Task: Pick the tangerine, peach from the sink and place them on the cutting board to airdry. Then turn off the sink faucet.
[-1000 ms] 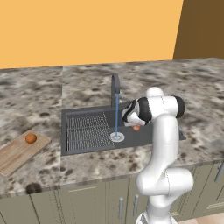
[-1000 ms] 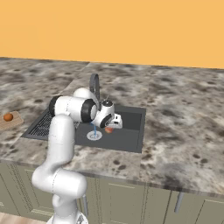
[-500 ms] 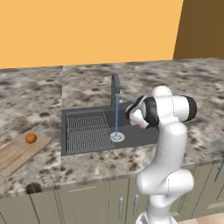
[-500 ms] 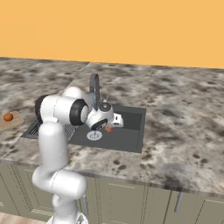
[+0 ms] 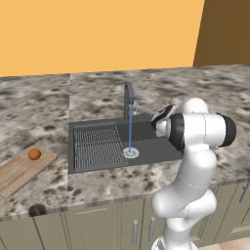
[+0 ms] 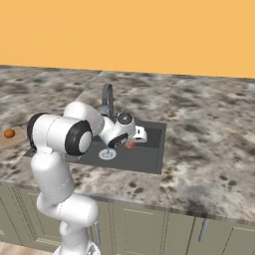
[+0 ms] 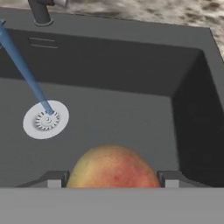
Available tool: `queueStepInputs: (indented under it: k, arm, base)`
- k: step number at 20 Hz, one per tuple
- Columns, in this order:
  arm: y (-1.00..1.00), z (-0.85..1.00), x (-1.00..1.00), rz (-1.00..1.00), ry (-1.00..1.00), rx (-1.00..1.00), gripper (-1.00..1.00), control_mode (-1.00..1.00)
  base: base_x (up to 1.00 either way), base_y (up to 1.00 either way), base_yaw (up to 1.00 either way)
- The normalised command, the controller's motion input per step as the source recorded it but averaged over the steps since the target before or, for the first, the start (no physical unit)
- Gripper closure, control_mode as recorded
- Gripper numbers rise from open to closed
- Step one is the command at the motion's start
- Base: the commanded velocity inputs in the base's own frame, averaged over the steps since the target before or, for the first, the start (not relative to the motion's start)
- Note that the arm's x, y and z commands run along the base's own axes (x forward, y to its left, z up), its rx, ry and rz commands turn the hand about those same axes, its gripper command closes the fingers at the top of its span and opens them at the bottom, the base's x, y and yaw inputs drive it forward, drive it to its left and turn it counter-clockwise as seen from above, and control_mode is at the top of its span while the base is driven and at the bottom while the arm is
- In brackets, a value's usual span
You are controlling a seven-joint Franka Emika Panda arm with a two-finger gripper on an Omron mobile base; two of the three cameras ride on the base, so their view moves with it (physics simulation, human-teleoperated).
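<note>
Peach (image 7: 113,167): round, smooth, a bit soft – likely easy to bruise, so it should be squeezed gently.
Where: lifted off the sink (image 7: 131,109) floor, right of the drain.
Gripper (image 7: 113,179): one tip is seen on each side of the peach, holding it.
Hold: across the fat middle.
Tangerine (image 5: 34,154): already laid on the cutting board (image 5: 17,171), far left.

Peach (image 7: 113,168) in gripper; tangerine (image 5: 34,154) on cutting board (image 5: 17,171)

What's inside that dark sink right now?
Above the sink floor a peach is held between the gripper's fingers; below is the silver drain, where the faucet's water lands. The arm covers part of the basin in the base views.
</note>
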Motion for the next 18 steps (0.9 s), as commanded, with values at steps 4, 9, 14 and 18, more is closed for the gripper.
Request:
queueStepInputs:
  k: [4,9,14,18]
  arm:
    - [-0.01,1.0,0.0,0.03,0.17,0.01,1.0,-1.0]
    - [0.0,0.95,-0.08,0.04,0.09,0.0,1.0,-1.0]
    - [-0.03,0.43,-0.66,0.01,-0.07,0.0,1.0,-1.0]
    - [0.0,0.02,-0.7,0.04,-0.17,0.0,1.0,-1.0]
  base:
    - [0.0,0.0,0.0]
    - [0.0,0.0,0.0]
    - [0.0,0.0,0.0]
    - [0.0,0.0,0.0]
